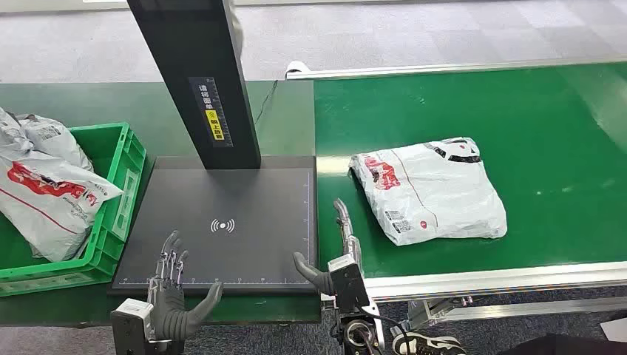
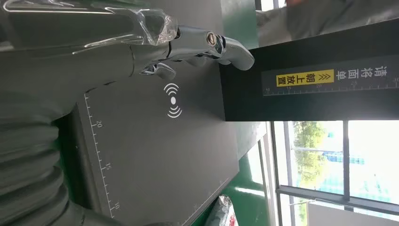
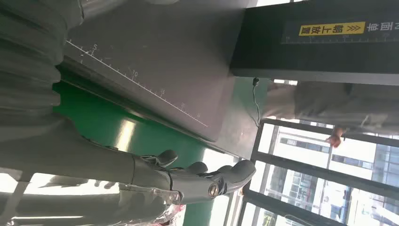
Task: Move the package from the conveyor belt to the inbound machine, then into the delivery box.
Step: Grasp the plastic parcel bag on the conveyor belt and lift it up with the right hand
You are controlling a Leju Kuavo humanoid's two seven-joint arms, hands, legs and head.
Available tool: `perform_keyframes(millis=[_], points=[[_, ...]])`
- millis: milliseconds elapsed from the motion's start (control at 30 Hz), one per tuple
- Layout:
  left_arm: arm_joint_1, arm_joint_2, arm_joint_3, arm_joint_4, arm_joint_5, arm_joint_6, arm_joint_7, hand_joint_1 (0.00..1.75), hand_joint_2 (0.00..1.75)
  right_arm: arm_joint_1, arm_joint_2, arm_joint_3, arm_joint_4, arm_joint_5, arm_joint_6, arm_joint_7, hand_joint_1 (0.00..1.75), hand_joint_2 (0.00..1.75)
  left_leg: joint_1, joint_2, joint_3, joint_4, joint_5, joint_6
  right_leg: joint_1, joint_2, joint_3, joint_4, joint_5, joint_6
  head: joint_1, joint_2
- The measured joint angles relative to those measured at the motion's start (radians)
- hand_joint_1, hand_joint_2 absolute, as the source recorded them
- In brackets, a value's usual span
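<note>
A white plastic-wrapped package (image 1: 429, 190) with red print lies on the green conveyor belt (image 1: 532, 118), near its left end. The dark inbound machine plate (image 1: 236, 192) with a white wireless mark (image 2: 173, 100) sits left of the belt, its black post (image 1: 200, 74) rising behind. My left hand (image 1: 174, 292) hovers open over the plate's near left corner, fingers (image 2: 207, 44) stretched out. My right hand (image 1: 336, 255) is open at the plate's near right corner, beside the belt's edge, fingers (image 3: 197, 176) straight, a short way from the package.
A green crate (image 1: 122, 192) at the left holds grey and white bags (image 1: 44, 185). The belt's metal rail (image 1: 503, 277) runs along the near side. A person (image 3: 329, 101) stands beyond the post. Grey floor lies behind.
</note>
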Motion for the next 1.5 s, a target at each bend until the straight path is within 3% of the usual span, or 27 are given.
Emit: perform_keyframes(millis=[133,233,400,500,567,733,933,1200,1333,1500], points=[[0.0,-0.002,0.0,0.0,-0.003,0.0,0.0,0.0,1.75,0.0,0.001,-0.002,-0.001,0.026,-0.016,0.01,0.0,1.75,0.0,0.0,0.0,0.0,0.0,0.0,0.0,0.0,0.0,0.0,0.0,0.0,0.0,0.0],[0.001,-0.004,0.0,0.0,-0.006,0.002,0.001,0.0,1.75,0.006,-0.001,0.008,-0.024,0.182,-0.126,0.078,0.0,1.75,0.0,0.0,0.0,0.0,0.0,0.0,0.0,0.0,0.0,0.0,0.0,0.0,0.0,0.0],[0.001,-0.006,0.002,-0.001,-0.013,-0.008,0.003,0.0,1.75,0.033,-0.015,0.029,-0.156,0.613,-0.227,0.373,0.0,1.75,0.0,0.0,0.0,0.0,0.0,0.0,0.0,0.0,0.0,0.0,0.0,0.0,0.0,0.0],[-0.002,-0.009,0.004,-0.001,-0.01,-0.027,0.003,0.0,1.75,0.021,-0.04,0.014,-0.229,0.804,-0.183,0.555,0.0,1.75,0.0,0.0,0.0,0.0,0.0,0.0,0.0,0.0,0.0,0.0,0.0,0.0,0.0,0.0],[-0.005,-0.011,0.007,0.0,-0.007,-0.04,0.003,0.0,1.75,-0.009,-0.069,-0.015,-0.242,0.852,-0.135,0.621,0.0,1.75,0.0,0.0,0.001,0.0,0.0,0.0,-0.001,0.0,0.001,0.0,0.001,0.0,0.0,0.0],[-0.02,-0.011,0.012,0.004,0.002,-0.062,0.002,0.0,1.75,-0.117,-0.16,-0.118,-0.168,0.786,-0.033,0.613,0.0,1.75,-0.001,0.0,0.001,0.001,0.001,0.001,-0.001,0.0,0.001,0.0,0.002,0.002,0.0,0.0],[-0.043,-0.01,0.019,0.03,0.021,-0.075,-0.008,0.0,1.75,-0.273,-0.321,-0.27,0.077,0.693,0.043,0.575,0.0,1.75,-0.002,-0.004,0.001,0.002,0.001,0.002,-0.002,-0.003,0.002,0.0,0.003,0.002,0.0,0.0],[-0.079,-0.006,0.019,0.084,0.049,-0.087,-0.023,0.0,1.75,-0.382,-0.493,-0.417,0.306,0.685,0.161,0.634,0.0,1.75,-0.002,-0.004,-0.002,0.001,0.001,0.002,-0.002,-0.003,0.0,0.0,0.002,0.002,0.0,0.0],[-0.095,-0.001,0.019,0.103,0.058,-0.097,-0.024,0.0,1.75,-0.419,-0.532,-0.455,0.371,0.686,0.247,0.58,0.0,1.75,-0.002,-0.004,-0.002,0.001,0.001,0.002,-0.002,-0.003,0.0,0.0,0.003,0.002,-0.001,0.0],[-0.103,0.005,0.019,0.122,0.061,-0.104,-0.027,0.0,1.75,-0.443,-0.535,-0.467,0.42,0.7,0.319,0.516,0.0,1.75,-0.001,-0.004,-0.001,0.001,0.001,0.002,-0.001,-0.003,0.001,0.0,0.003,0.002,-0.001,0.0]])
